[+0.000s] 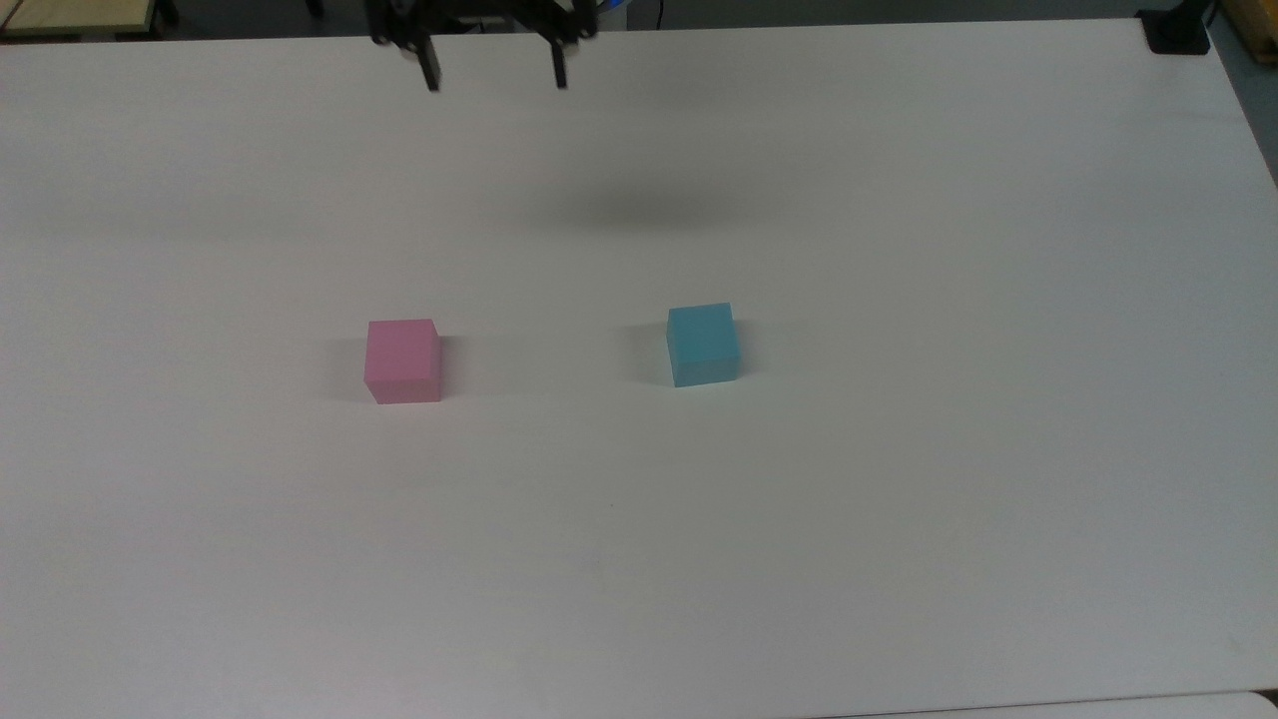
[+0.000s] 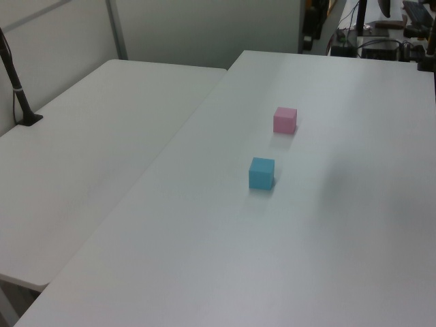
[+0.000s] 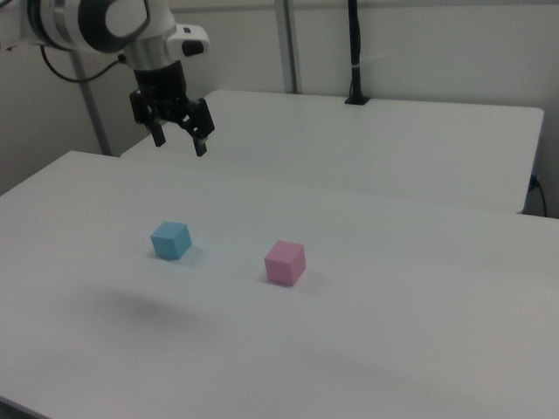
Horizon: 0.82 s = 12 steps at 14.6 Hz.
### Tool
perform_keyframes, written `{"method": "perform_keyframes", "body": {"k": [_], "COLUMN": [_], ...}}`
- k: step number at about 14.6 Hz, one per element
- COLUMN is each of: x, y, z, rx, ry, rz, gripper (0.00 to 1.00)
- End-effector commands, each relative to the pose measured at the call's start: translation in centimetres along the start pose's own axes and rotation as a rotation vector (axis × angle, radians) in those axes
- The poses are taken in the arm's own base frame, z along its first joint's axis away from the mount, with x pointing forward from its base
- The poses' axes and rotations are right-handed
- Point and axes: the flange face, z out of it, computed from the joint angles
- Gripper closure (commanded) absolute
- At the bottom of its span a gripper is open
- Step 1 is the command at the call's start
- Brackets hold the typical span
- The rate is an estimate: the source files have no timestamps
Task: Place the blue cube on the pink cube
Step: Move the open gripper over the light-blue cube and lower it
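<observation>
Blue cube [image 1: 703, 344]: sits flat on white bench [image 1: 899, 499], free of any grip. Pink cube [image 1: 402, 360]: same bench, well apart, toward the top view's left. Gripper [image 1: 494, 78]: raised above the bench's far edge in the top view, black fingers [image 1: 431, 74] spread wide, holding nothing; high above the blue cube in the right view.

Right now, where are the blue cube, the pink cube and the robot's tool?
blue cube [image 1: 703, 337], top view, its top face.
pink cube [image 1: 401, 350], top view, its top face.
tool [image 3: 179, 143], right view, midway between its open fingertips.
</observation>
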Motion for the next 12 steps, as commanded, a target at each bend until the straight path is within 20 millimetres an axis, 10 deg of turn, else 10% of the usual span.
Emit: {"method": "perform_keyframes", "body": {"k": [1,12], "x": [1.7,4.6], "y": [-3.8,-13.5], "z": [4.4,16.0], "rx": [0.019,-0.063], "ry": [-0.011,-0.026], "rz": [0.036,0.014], "gripper": [0.0,0.0]}}
